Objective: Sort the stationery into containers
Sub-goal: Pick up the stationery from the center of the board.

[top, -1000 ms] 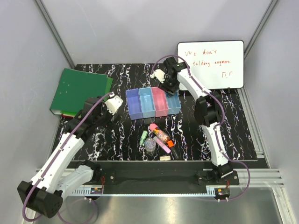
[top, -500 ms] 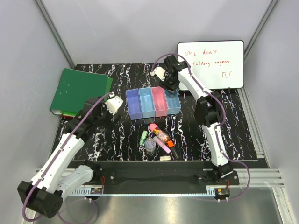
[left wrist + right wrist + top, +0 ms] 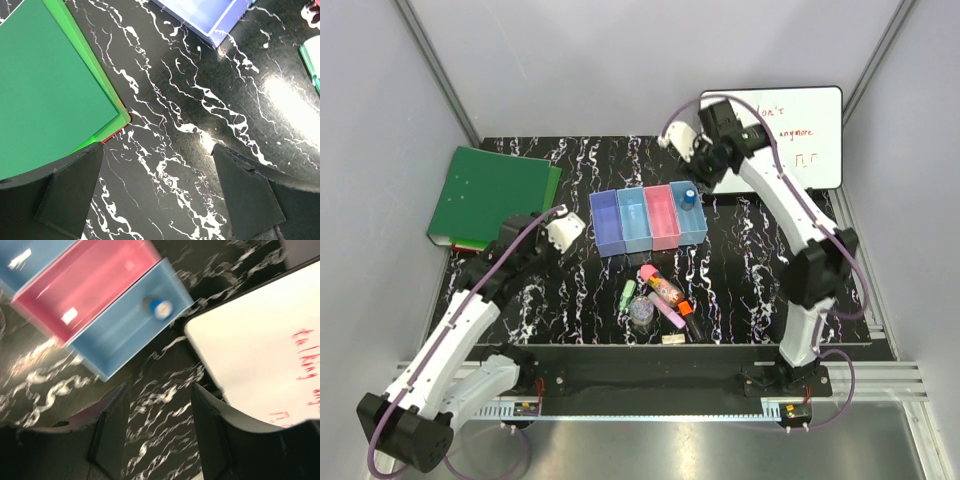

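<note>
We're seeing the bottle (image 3: pixel 689 195) standing in the rightmost bin of the row of bins (image 3: pixel 630 228), loose stationery (image 3: pixel 660 297) lying just before it, binder (image 3: pixel 490 195) sitting left, whiteboard (image 3: pixel 820 130) lying behind right.

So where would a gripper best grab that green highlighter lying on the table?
Probably from straight above, pinching across the middle of the green highlighter, on its slim barrel. It lies flat on the table with both long sides free. Its near end sits close to the clear round jar, so I'd keep towards the far half.
</note>
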`<control>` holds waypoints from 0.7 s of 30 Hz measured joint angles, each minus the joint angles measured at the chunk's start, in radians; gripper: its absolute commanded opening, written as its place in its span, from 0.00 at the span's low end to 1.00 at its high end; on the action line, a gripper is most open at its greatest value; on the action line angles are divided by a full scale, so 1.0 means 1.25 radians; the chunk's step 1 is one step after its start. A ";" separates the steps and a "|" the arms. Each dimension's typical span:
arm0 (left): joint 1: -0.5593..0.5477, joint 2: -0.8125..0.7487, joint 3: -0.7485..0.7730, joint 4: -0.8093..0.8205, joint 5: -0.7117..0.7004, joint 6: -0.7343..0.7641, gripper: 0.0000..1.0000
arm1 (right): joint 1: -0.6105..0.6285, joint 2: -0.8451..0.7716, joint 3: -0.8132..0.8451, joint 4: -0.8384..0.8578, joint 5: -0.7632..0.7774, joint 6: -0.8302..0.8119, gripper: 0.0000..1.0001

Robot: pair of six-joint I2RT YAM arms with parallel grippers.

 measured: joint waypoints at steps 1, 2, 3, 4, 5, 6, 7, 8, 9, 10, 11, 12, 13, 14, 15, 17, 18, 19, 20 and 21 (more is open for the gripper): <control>0.000 -0.002 -0.005 0.001 0.003 0.007 0.98 | 0.005 -0.042 -0.056 -0.007 -0.008 -0.010 0.58; 0.000 -0.004 -0.011 0.001 0.006 0.014 0.98 | 0.013 -0.088 -0.131 0.000 -0.012 -0.021 0.58; 0.000 -0.008 -0.018 0.001 0.009 0.020 0.98 | 0.017 -0.124 -0.189 -0.005 -0.014 -0.033 0.58; 0.000 -0.012 -0.026 0.001 0.012 0.025 0.99 | 0.045 -0.170 -0.270 -0.011 -0.016 -0.050 0.58; 0.000 -0.018 -0.035 0.001 0.016 0.030 0.98 | 0.063 -0.195 -0.317 -0.017 -0.019 -0.062 0.57; 0.000 -0.024 -0.044 0.000 0.020 0.032 0.98 | 0.094 -0.227 -0.381 -0.017 -0.022 -0.075 0.57; 0.000 -0.030 -0.051 -0.001 0.027 0.032 0.99 | 0.114 -0.240 -0.411 -0.024 -0.024 -0.083 0.57; 0.000 -0.036 -0.056 -0.004 0.034 0.032 0.98 | 0.139 -0.251 -0.437 -0.030 -0.029 -0.092 0.57; 0.000 -0.042 -0.059 -0.005 0.042 0.032 0.98 | 0.161 -0.255 -0.452 -0.035 -0.034 -0.098 0.57; -0.001 -0.047 -0.060 -0.005 0.046 0.032 0.97 | 0.177 -0.256 -0.459 -0.037 -0.042 -0.103 0.57; -0.001 -0.052 -0.060 -0.005 0.049 0.032 0.96 | 0.188 -0.256 -0.463 -0.036 -0.044 -0.107 0.57; -0.001 -0.059 -0.060 -0.004 0.048 0.031 0.96 | 0.197 -0.256 -0.464 -0.034 -0.046 -0.111 0.57; -0.001 -0.067 -0.062 0.000 0.038 0.027 0.96 | 0.206 -0.256 -0.464 -0.033 -0.047 -0.114 0.62; -0.001 -0.074 -0.065 0.008 0.027 0.021 0.96 | 0.213 -0.256 -0.464 -0.033 -0.047 -0.117 0.64; -0.002 -0.085 -0.071 0.020 0.013 0.014 0.96 | 0.224 -0.256 -0.464 -0.032 -0.046 -0.121 0.64; -0.002 -0.124 -0.093 0.045 -0.026 -0.013 0.97 | 0.252 -0.254 -0.465 -0.029 -0.047 -0.128 0.63; -0.002 -0.141 -0.099 0.051 -0.041 -0.024 0.98 | 0.266 -0.250 -0.465 -0.028 -0.048 -0.129 0.63; -0.002 -0.160 -0.105 0.055 -0.060 -0.040 0.98 | 0.281 -0.245 -0.465 -0.027 -0.049 -0.130 0.63; -0.002 -0.173 -0.107 0.058 -0.079 -0.056 0.99 | 0.295 -0.238 -0.465 -0.027 -0.050 -0.130 0.63; -0.002 -0.185 -0.108 0.061 -0.099 -0.072 0.99 | 0.306 -0.231 -0.464 -0.027 -0.050 -0.130 0.63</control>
